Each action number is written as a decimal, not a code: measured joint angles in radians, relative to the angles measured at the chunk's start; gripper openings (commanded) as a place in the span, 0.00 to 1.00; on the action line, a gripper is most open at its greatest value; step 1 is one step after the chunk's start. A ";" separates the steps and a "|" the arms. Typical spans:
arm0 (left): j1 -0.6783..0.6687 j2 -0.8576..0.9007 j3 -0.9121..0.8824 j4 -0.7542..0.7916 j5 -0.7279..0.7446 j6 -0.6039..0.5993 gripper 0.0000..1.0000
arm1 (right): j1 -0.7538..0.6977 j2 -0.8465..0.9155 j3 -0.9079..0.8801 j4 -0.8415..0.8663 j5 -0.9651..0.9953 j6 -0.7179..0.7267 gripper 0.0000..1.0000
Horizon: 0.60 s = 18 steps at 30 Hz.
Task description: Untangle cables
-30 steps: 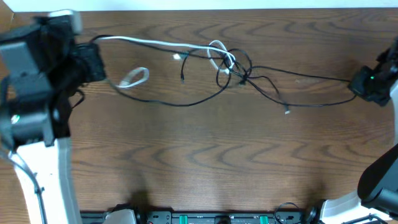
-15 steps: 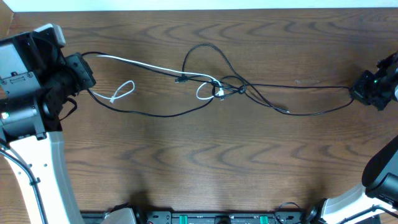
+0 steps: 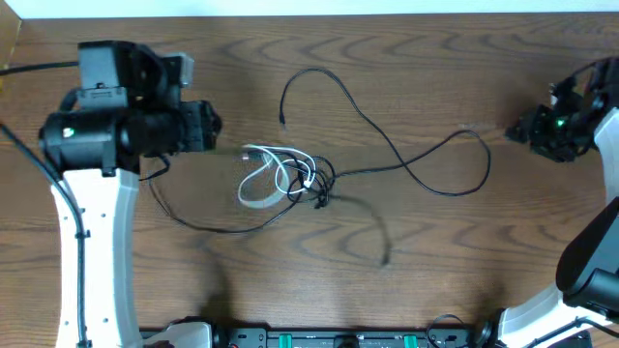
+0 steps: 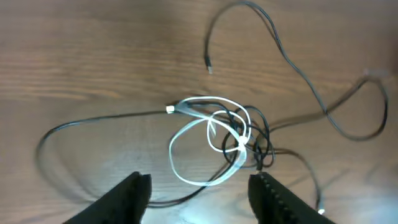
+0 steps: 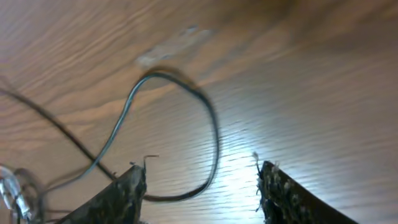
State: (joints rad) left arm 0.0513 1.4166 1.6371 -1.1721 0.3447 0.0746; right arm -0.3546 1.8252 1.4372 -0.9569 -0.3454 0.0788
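Observation:
The cables lie loose on the wooden table. A white cable (image 3: 263,184) is coiled mid-table and knotted with black cables (image 3: 321,186). One black cable (image 3: 440,184) loops off to the right, then arcs toward the back (image 3: 324,75). My left gripper (image 3: 211,127) hovers just left of the knot, open and holding nothing. In the left wrist view the white coil (image 4: 205,146) lies ahead of the left gripper (image 4: 199,196). My right gripper (image 3: 522,130) is open at the far right, with the black loop (image 5: 211,124) on the table beyond the right gripper (image 5: 202,186).
A black cable strand (image 3: 193,217) trails along the table under the left arm (image 3: 97,213). The right arm's base (image 3: 590,280) stands at the front edge, right of centre. Bare wood (image 3: 319,290) stretches toward the front.
Both grippers have opened and let go of the cable ends. The stretched cables have slackened and gathered into a heap mid-table. The left arm has moved right, toward the heap.

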 measured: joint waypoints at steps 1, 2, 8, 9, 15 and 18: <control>-0.011 0.006 0.000 0.000 0.002 0.006 0.60 | 0.011 0.000 0.000 -0.002 -0.008 -0.009 0.57; -0.014 0.011 0.000 0.000 0.002 0.008 0.60 | 0.021 0.000 0.000 -0.003 -0.016 -0.015 0.56; -0.039 0.053 0.000 0.000 0.035 0.009 0.60 | 0.097 -0.016 0.000 0.002 -0.037 -0.036 0.58; -0.053 0.060 0.000 0.000 0.044 0.009 0.60 | 0.104 -0.018 0.000 0.003 -0.038 -0.037 0.58; -0.207 0.160 -0.014 0.001 0.068 -0.020 0.59 | 0.135 -0.021 0.000 0.007 -0.040 -0.039 0.61; -0.287 0.235 -0.029 0.008 0.041 -0.083 0.57 | 0.134 -0.022 0.000 0.007 -0.034 -0.039 0.62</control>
State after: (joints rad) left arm -0.2356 1.6512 1.6085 -1.1637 0.3859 -0.0082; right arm -0.2203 1.8034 1.4372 -0.9501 -0.3790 0.0402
